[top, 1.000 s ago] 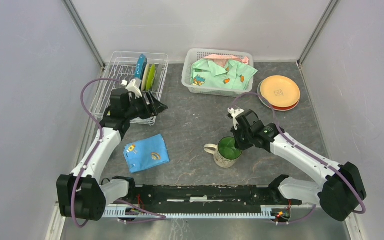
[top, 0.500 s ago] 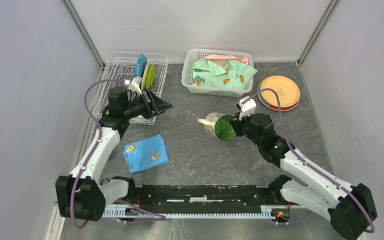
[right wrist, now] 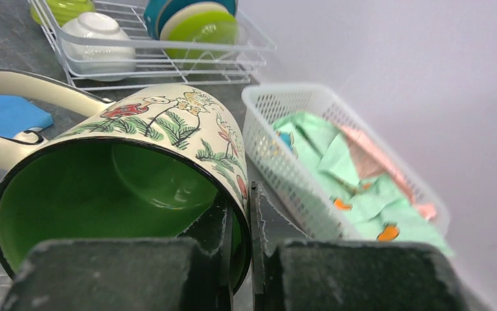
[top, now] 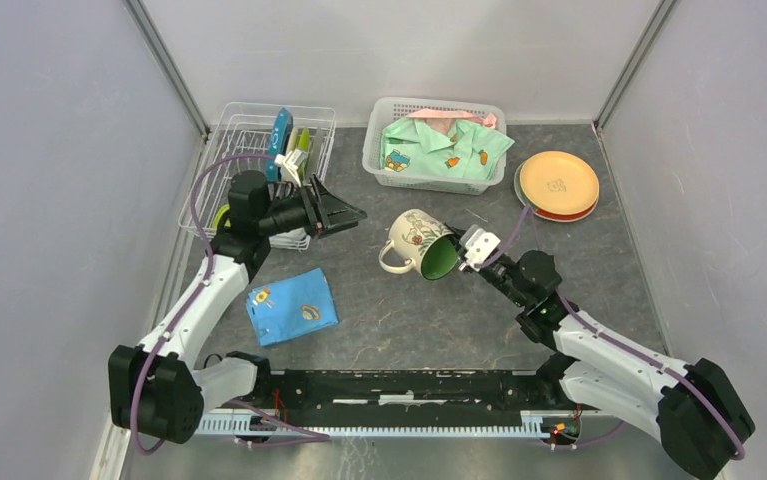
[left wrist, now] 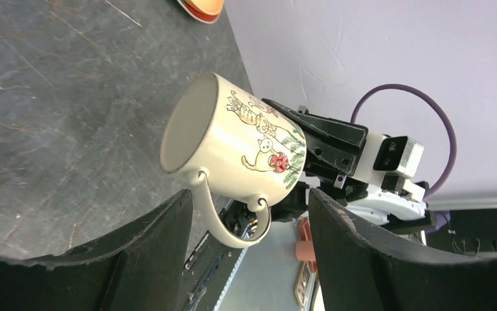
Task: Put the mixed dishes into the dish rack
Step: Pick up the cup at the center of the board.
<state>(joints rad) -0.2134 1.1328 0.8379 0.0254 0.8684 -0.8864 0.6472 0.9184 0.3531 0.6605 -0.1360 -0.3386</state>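
Right gripper [top: 457,251], jaws nearly closed and pinching the rim of the green-lined beige mug [top: 414,238], one finger inside the green lining and one outside on the painted wall. The mug is held tilted on its side over the middle of the grey table [top: 399,320], mouth toward the right arm, handle sticking out toward the left arm. Left gripper [top: 347,212], jaws spread wide and holding nothing, points at the mug from just beside the dish rack [top: 221,150]; in the left wrist view the mug's handle faces it between the open fingers, apart from both. The rack stands at the far left and carries an upright blue plate [top: 280,130], a lime-green plate [top: 302,150], a white bowl [right wrist: 100,32] and a second green piece [right wrist: 64,8], possibly a cup. An orange plate [top: 557,180] lies stacked on a red plate [top: 559,214] at the far right. A white latticed basket [top: 377,150] of green clothing sits between rack and plates; a folded blue cloth [top: 291,306] lies near the left arm.
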